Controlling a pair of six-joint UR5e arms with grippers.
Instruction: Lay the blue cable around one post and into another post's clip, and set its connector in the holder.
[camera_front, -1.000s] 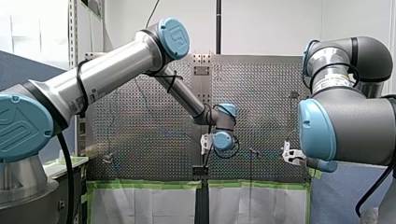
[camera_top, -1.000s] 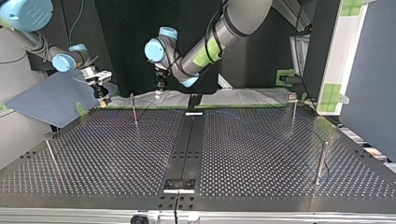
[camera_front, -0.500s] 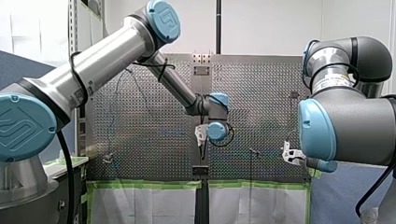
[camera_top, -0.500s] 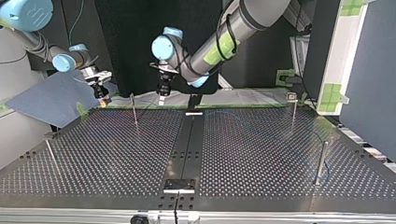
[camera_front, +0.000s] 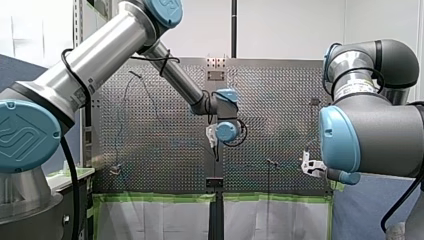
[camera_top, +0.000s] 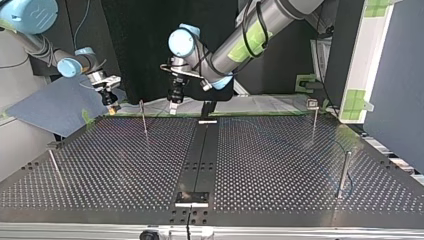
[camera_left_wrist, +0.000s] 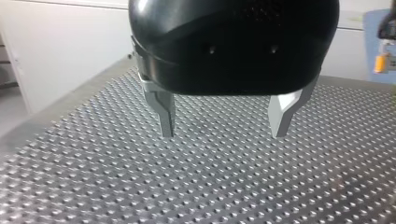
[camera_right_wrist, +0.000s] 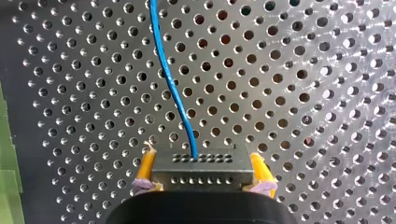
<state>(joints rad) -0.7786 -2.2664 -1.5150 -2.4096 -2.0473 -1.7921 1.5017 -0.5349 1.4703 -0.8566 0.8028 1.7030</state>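
Between the yellow pads (camera_right_wrist: 146, 168) of my right gripper (camera_right_wrist: 203, 179) sits the grey connector (camera_right_wrist: 203, 165), and the gripper is shut on it. The blue cable (camera_right_wrist: 173, 84) runs out of the connector across the perforated plate. In the top view my right gripper (camera_top: 111, 104) hangs at the far left corner of the table. My left gripper (camera_left_wrist: 223, 130) is open above the plate, its metal fingers (camera_left_wrist: 163, 116) wide apart with nothing between them. It hovers near the table's far edge by the middle strip (camera_top: 173, 106), beside a thin post (camera_top: 143, 117).
More posts stand on the table: one at the far right (camera_top: 314, 117), a thick one at the near right (camera_top: 344, 172), a thin one at the near left (camera_top: 54, 165). A black plate (camera_top: 191, 198) sits on the middle strip at the near edge.
My left arm has lifted its elbow and swung its gripper a little up and to the left in the front view. My right arm holds still with the connector.
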